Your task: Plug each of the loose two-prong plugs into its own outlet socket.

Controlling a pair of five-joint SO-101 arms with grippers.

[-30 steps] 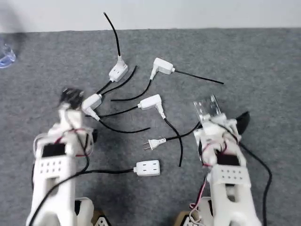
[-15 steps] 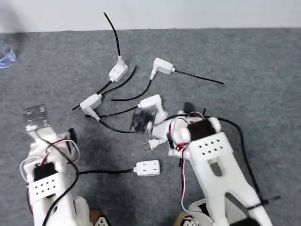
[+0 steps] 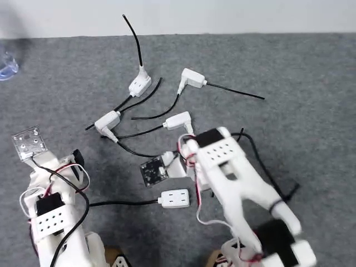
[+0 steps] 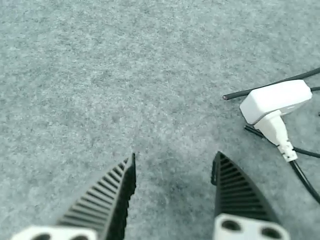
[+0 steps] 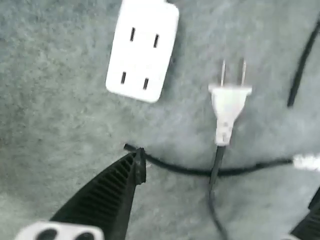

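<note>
- Plug lies just ahead of the right gripper, which has swung over it, jaws spread; a grasp looks next.
- Left gripper, also spread, has pulled back, empty.

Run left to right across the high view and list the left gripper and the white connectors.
left gripper → left connector → connector on the curved cord → far connector with the straight cord. Left out, overlapping sideways: outlet block, middle connector.
</note>
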